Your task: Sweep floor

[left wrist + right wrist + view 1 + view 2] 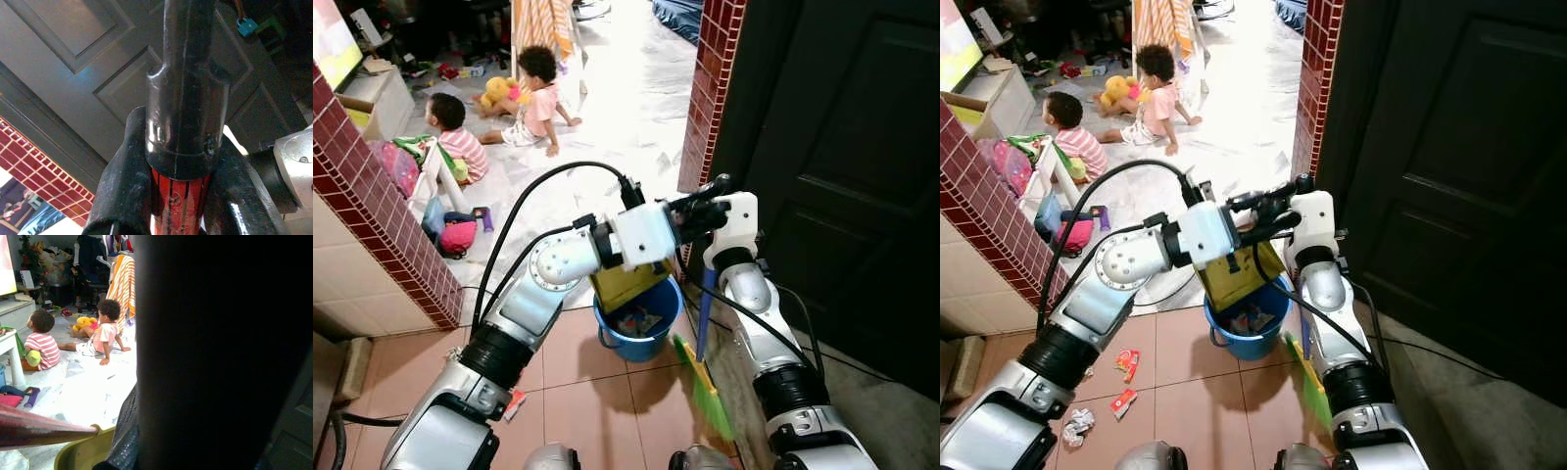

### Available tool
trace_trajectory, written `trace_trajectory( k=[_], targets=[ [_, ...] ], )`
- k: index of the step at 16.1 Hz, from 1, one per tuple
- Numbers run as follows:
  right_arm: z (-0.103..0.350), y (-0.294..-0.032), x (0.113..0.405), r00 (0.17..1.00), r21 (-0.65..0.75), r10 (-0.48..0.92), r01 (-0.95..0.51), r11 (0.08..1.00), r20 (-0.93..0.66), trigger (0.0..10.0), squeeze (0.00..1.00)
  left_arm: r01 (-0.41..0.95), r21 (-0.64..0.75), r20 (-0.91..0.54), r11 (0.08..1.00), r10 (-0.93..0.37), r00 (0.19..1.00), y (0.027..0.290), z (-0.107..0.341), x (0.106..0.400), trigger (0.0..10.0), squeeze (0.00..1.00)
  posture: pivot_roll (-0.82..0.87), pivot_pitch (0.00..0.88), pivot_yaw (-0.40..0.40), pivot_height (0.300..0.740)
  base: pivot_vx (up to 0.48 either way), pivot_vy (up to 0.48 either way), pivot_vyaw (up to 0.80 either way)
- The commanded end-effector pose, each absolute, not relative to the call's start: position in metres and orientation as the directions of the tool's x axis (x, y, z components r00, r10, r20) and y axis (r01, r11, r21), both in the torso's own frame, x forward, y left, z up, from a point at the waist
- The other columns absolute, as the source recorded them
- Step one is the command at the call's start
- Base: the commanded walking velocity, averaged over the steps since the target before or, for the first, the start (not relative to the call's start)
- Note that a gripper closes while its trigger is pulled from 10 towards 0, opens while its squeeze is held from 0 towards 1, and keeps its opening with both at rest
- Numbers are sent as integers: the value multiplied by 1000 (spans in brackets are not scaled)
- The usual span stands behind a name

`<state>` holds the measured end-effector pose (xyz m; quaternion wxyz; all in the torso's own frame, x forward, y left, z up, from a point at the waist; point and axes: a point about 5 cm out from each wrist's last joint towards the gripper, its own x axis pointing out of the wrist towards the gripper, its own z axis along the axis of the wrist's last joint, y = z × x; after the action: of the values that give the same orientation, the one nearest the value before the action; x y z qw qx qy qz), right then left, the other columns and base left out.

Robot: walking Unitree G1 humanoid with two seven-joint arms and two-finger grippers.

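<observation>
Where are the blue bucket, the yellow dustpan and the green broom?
blue bucket (651,345): left eye view, front wall.
yellow dustpan (1234,276): right eye view, flat back.
green broom (708,395): left eye view, bristles.

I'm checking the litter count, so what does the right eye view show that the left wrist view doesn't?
Right eye view alone: crumpled paper and red wrappers on the tiles, the blue bucket, the yellow dustpan. Left wrist view alone: the left gripper clamped on a red-and-black handle. Both share the dark panelled door and the red brick pillar.

Glossy blue plastic bucket (636,328), matt terracotta floor tiles (587,401), dark panelled door (862,166).
</observation>
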<state>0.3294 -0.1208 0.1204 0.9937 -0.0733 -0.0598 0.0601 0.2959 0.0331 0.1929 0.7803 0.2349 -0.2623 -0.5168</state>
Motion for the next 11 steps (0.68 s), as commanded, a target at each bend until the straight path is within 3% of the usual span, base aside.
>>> trace_trajectory(
  k=[1,3,5,8,11],
  targets=[
    [132,-114,333,975,-162,158,-132,978,159,10000,0,654,676,155,339,-933,324,35,200,297,10000,0,-44,0,41,740,0,0,0],
    [131,-115,333,975,-162,153,-127,979,159,10000,0,637,647,211,420,-901,380,40,206,300,10000,0,-46,0,43,740,0,0,0],
    [128,-117,331,978,-158,143,-119,980,152,10000,0,459,567,443,684,-723,531,64,246,318,10000,0,-46,0,40,740,0,0,0],
    [125,-116,330,978,-155,151,-129,979,142,10000,0,195,394,662,898,-424,618,110,297,334,10000,0,-32,0,28,740,0,0,0],
    [125,-114,330,978,-152,159,-138,979,137,10000,0,94,254,712,963,-252,656,136,310,337,10000,0,-26,0,21,740,0,0,0]
  ],
)
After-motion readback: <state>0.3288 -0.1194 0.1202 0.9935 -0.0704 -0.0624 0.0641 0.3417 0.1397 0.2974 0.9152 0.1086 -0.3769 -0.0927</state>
